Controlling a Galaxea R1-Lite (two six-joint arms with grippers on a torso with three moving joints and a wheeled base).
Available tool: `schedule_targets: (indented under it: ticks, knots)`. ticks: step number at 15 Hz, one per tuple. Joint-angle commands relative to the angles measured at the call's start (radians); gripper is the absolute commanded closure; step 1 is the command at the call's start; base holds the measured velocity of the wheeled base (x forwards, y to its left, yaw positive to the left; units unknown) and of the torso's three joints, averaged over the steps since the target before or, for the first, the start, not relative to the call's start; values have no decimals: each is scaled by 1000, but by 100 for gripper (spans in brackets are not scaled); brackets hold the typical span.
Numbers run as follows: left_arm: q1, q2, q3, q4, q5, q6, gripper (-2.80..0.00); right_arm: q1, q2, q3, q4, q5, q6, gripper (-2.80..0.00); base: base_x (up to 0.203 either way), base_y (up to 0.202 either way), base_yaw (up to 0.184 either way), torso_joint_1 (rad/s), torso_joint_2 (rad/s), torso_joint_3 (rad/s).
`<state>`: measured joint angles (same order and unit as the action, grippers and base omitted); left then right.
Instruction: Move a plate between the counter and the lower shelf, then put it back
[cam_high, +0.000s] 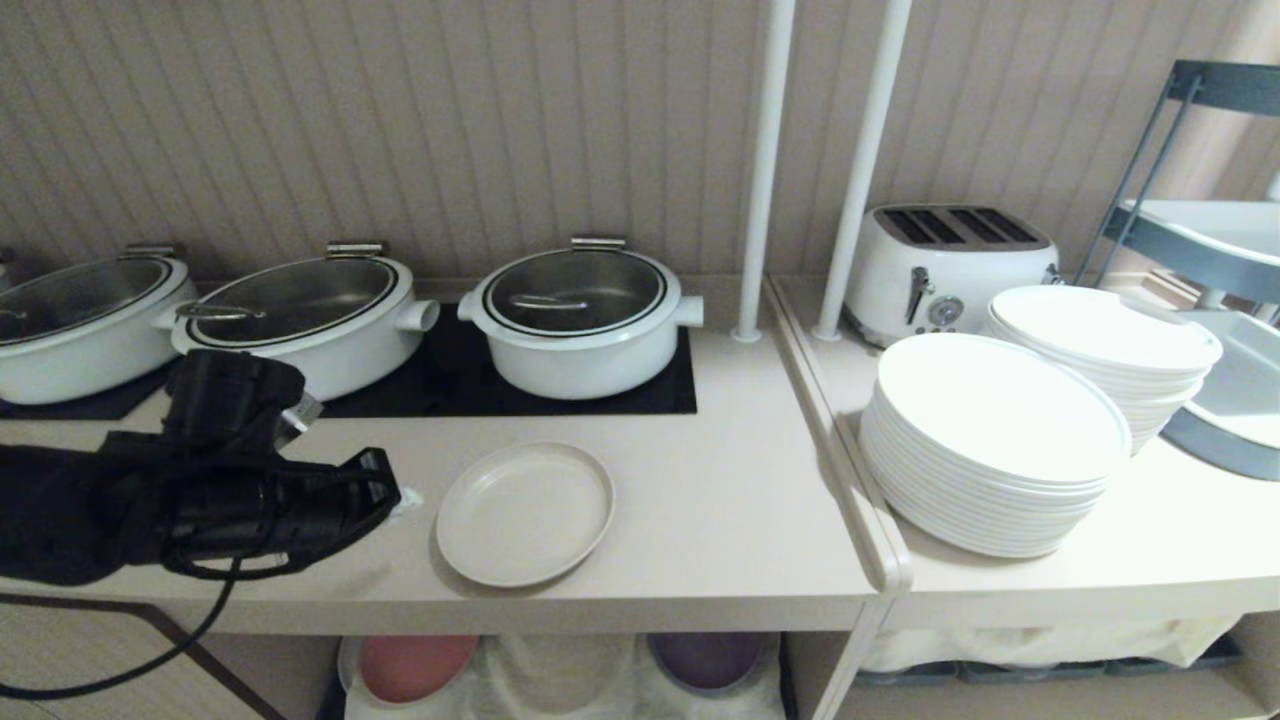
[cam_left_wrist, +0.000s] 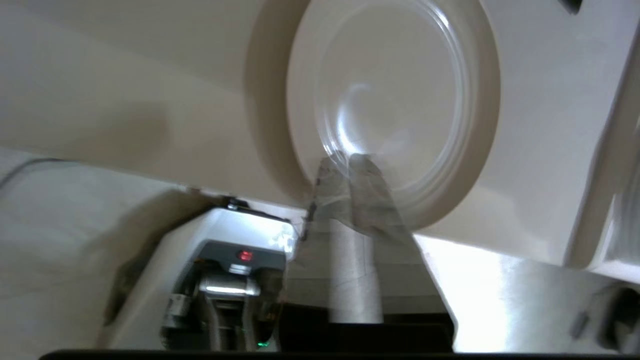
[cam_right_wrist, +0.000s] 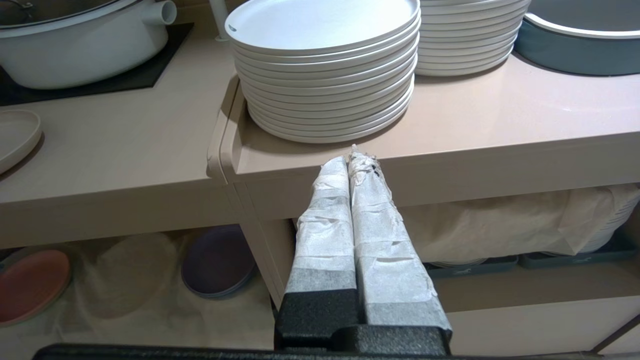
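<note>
Your left claw (cam_high: 400, 497) is hovering closed and empty just beside the plate (cam_high: 525, 513) lying on the desk (cam_high: 720, 520).

The right end effector (cam_right_wrist: 350, 159), its taped fingers (cam_right_wrist: 325, 220) pressed together, hangs before the edge of the lower beige surface bearing stacked white plates (cam_right_wrist: 325, 75). Pink (cam_right_wrist: 30, 285) and purple plates (cam_right_wrist: 217, 262) lie in the lower shelf (cam_right_wrist: 140, 300).

A catering-style kitchen: 3 white lidded pots (cam_high: 580, 320) on black panels, a toaster (cam_high: 945, 270), and tall stacks of white plates (cam_high: 995, 445) on the tabletop (cam_high: 720, 500).
</note>
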<state>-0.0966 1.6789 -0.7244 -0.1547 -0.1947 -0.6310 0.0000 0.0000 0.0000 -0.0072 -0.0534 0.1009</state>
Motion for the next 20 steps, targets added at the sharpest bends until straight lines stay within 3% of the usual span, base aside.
schedule_targets:
  ticks: [1, 7, 11, 19, 20]
  knots:
    - [0, -67, 34, -1, 8, 29, 0, 0, 0, 0, 0, 0, 0, 0, 0, 0, 0, 0, 0, 0]
    - [6, -295, 142, 6, 23, 74, 0, 0, 0, 0, 0, 0, 0, 0, 0, 0, 0, 0, 0, 0]
    - [8, -437, 218, 30, 23, 138, 0, 0, 0, 0, 0, 0, 0, 0, 0, 0, 0, 0, 0, 0]
    - [44, -587, 237, 127, 65, 147, 0, 0, 0, 0, 0, 0, 0, 0, 0, 0, 0, 0, 0, 0]
    - [44, -600, 245, 138, 79, 181, 0, 0, 0, 0, 0, 0, 0, 0, 0, 0, 0, 0, 0, 0]
